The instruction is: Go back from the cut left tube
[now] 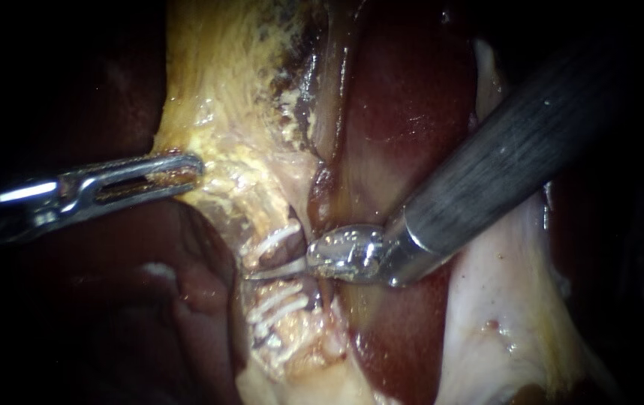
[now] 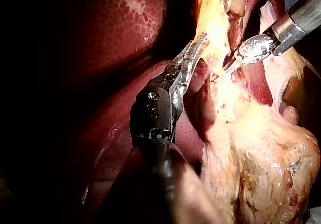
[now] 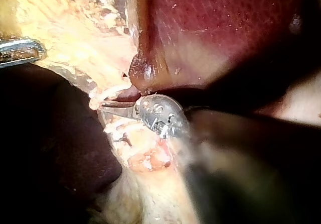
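Where the white clips pinch it, the cut left tube looks soft, slick and easily torn; nothing needs holding, so the right instrument, its scissors closed and empty, should slide straight out while the left instrument clamps fatty tissue

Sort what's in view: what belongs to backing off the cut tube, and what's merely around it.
Belongs to the job:
right instrument, tip at the tube
white clips on that tube

Merely around:
left instrument, jaws shut on yellow tissue
liver
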`<state>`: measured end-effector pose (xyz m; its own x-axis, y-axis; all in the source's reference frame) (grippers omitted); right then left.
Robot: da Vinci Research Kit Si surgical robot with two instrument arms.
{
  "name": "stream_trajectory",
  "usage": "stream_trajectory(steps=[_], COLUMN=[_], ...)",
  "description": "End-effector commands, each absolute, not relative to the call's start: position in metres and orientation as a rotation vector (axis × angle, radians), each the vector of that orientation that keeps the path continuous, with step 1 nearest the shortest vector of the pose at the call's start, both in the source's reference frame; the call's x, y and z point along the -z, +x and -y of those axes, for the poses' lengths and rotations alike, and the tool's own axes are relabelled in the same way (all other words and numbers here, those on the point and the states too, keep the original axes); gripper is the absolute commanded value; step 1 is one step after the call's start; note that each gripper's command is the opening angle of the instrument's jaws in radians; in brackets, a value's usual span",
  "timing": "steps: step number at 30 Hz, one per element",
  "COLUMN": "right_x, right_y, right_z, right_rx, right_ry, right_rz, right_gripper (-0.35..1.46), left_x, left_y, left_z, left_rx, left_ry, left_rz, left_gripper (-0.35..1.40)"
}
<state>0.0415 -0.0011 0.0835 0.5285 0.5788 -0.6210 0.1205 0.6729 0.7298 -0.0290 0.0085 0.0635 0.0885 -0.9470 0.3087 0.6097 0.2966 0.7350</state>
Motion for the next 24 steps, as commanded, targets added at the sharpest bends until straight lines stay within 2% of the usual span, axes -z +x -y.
stream_trajectory(steps=[1, 5, 9, 14, 18, 24], right_x=[-0.0835, -0.0834, -0.0832, -0.0829, -0.0828, -0.0824], right_y=[0.0415, 0.0415, 0.0416, 0.0416, 0.0416, 0.0414], right_z=[0.0011, 0.0012, 0.0011, 0.0011, 0.0012, 0.0015], right_rx=[-0.313, -0.312, -0.32, -0.326, -0.334, -0.322], right_ry=[0.813, 0.813, 0.803, 0.796, 0.794, 0.789], right_rz=[-0.998, -0.995, -0.999, -0.999, -0.997, -1.001], right_gripper=[-0.35, -0.35, 0.39, 0.74, 0.86, 0.94], left_x=[-0.0635, -0.0634, -0.0634, -0.0633, -0.0633, -0.0633], left_y=[-0.029, -0.029, -0.029, -0.0289, -0.0289, -0.0288], left_z=[-0.0085, -0.0085, -0.0084, -0.0084, -0.0084, -0.0084], left_rx=[1.226, 1.227, 1.227, 1.226, 1.226, 1.226], left_ry=[0.483, 0.483, 0.483, 0.483, 0.483, 0.483], left_rz=[0.865, 0.865, 0.865, 0.865, 0.865, 0.865], left_gripper=[-0.35, -0.35, -0.35, -0.35, -0.35, -0.35])
